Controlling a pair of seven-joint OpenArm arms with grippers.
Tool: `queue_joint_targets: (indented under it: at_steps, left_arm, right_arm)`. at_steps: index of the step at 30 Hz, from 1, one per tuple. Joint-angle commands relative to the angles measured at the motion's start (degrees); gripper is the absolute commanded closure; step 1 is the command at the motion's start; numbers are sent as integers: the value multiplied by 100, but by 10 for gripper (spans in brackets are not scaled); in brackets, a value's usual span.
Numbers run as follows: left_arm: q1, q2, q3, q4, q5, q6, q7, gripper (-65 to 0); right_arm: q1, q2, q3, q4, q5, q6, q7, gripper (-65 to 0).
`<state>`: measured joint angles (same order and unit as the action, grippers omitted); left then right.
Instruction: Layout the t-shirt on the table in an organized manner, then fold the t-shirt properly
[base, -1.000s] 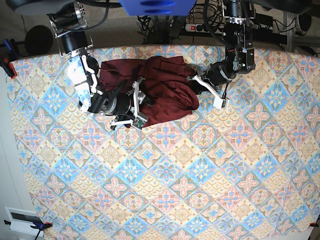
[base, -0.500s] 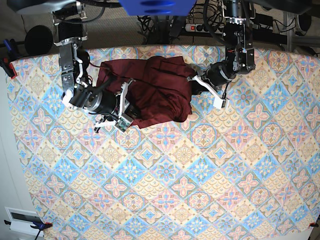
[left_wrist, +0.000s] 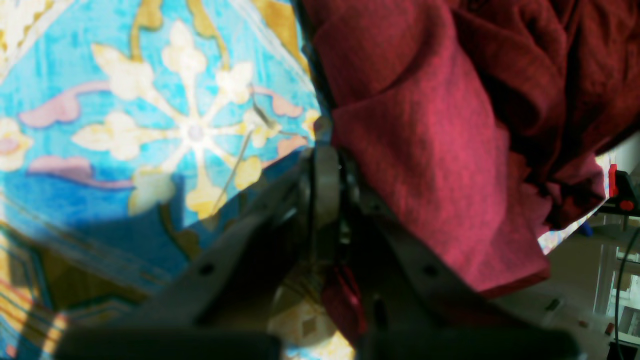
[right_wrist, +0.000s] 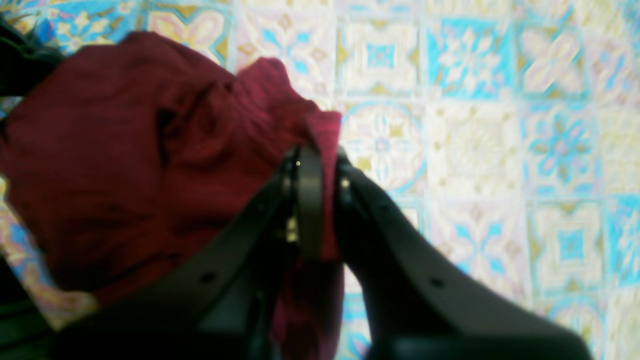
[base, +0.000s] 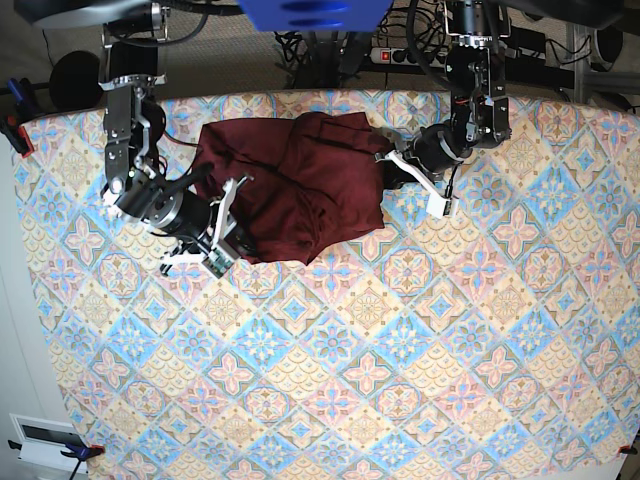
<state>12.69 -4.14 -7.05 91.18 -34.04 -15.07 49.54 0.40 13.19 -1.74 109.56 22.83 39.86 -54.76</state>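
1. A dark maroon t-shirt (base: 300, 190) is lying bunched in a heap near the far edge of the patterned tabletop (base: 400, 380), toward the base view's upper left of center.
2. The right tool (right_wrist: 317, 165) is pinching a fold of the shirt's near edge, its 2 jaws pressed together with red cloth running between them. In the base view it is sitting at the heap's lower left corner (base: 225, 245).
3. The left tool (left_wrist: 327, 150) is also closed, clamped on the shirt's edge at the opposite side (base: 395, 160), with fabric trapped down between its jaws.
4. What could be going wrong from here: each tool is gripping only a thin fold, so the soft jersey may be slipping free if the arms pull apart quickly. The shirt is crumpled in layers, so a tool may be holding 2 layers at once, keeping the shirt from spreading flat.
5. Compared with the view 1 second earlier, the right tool's jaws have gone from wide apart to closed, and that arm has shifted leftward, drawing the shirt's lower edge with it. The left arm is staying put.
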Motion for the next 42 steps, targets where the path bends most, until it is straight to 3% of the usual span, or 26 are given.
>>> queue_joint_targets:
  at_steps: [1,7,16,24,29,33,39,42]
  left_arm:
    - [-7,-12,24,30,147,61,123,-2]
    - [-7,-12,24,30,147,61,123,-2]
    - [-7,-21,6,30,138,61,123,-2]
    - [-7,-21,-3,47,138,61,114,-2]
    - [54,-21,-214,478,-187,61,132,-2]
    - [72,-109,-697,540,-855,61,167,-2]
    - [28,-548,-820,751,-1822,61,132,-3]
    - [-218,-592,-829,997,-2007,61,167,-7]
  right_arm:
    - [-98,4,-86,152,218,14,153,0]
    - [-616,-163,-499,284,508,14,153,0]
    - [-678,-233,-2090,275,-54,14,171,0]
    - [-643,-233,-2758,257,-749,14,153,-120]
    - [-625,-189,-3206,275,-758,14,162,-122]
    - [-581,-189,-3224,310,-766,14,188,-122]
    - [-643,-189,-2275,504,-749,14,285,-121]
    - [-634,-189,-1976,468,-740,14,426,-121]
